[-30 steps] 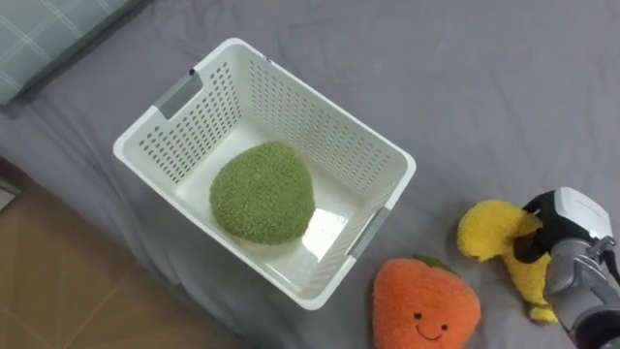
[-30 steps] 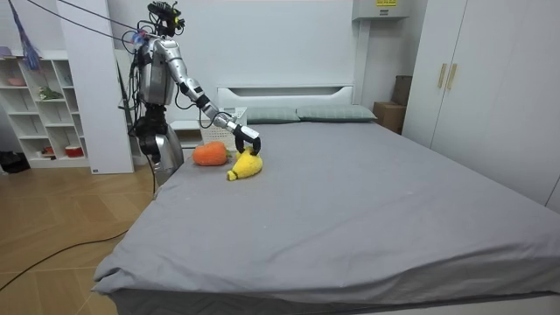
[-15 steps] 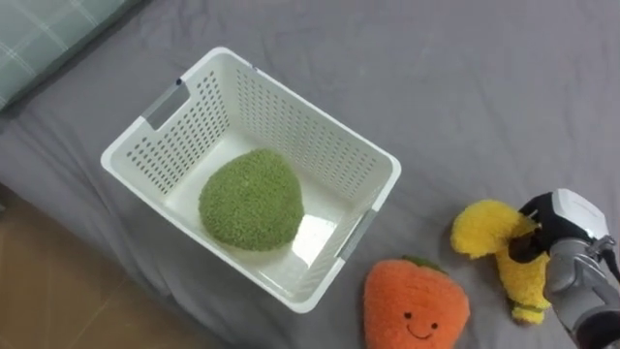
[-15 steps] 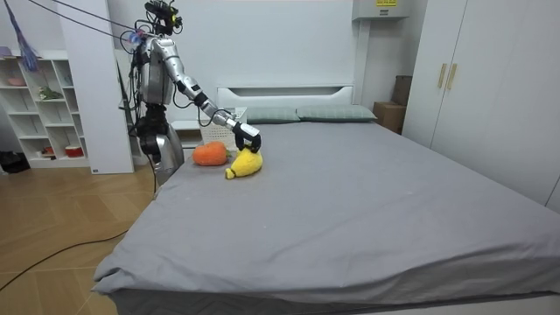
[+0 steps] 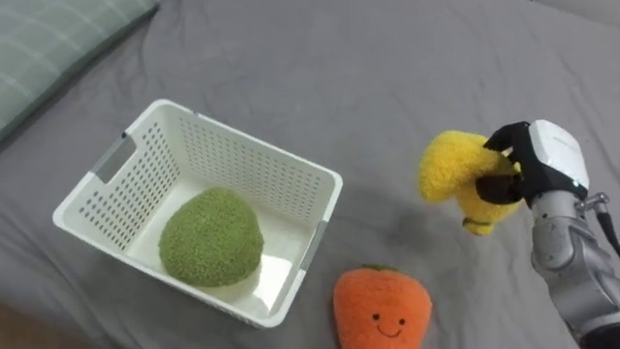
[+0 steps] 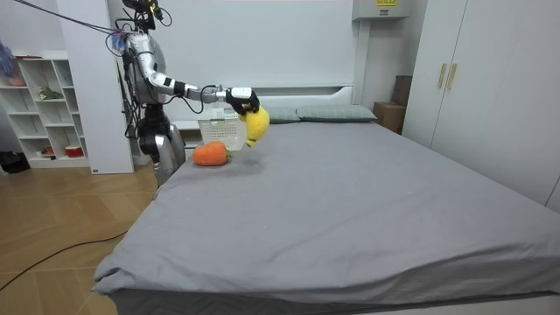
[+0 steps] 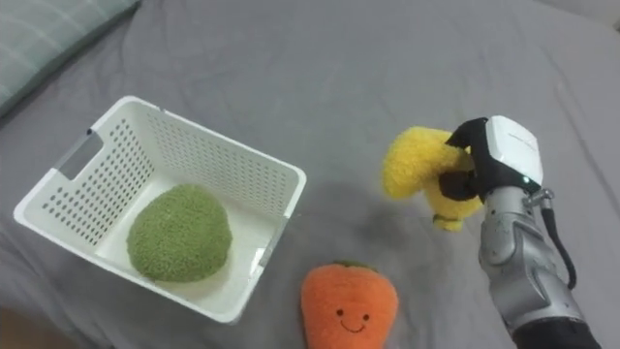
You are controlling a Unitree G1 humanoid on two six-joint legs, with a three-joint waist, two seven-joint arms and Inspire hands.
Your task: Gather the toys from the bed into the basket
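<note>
Yellow toy (image 5: pixel 455 174): it is up off the bed (image 5: pixel 320 68), to the right of the basket, with its lower end dangling under your fingers.
Right hand (image 5: pixel 528 170): the fingers are curled round the toy's middle. The hold looks good enough, so don't squeeze harder.
Basket (image 5: pixel 232 160): it sits on the bed well to the left of the toy. A green toy (image 5: pixel 211 237) takes up much of the floor, and the free room is at the near right end.
Carry: swing left and stay high, so the dangling end clears the rim.
Release: open only once the toy is over that free corner, and from low down. Plush dropped on the green toy may roll out.
Orange toy (image 5: pixel 383 308): it lies on the bed just beside the basket's near corner, under your likely path. Pass above it without brushing it.
</note>
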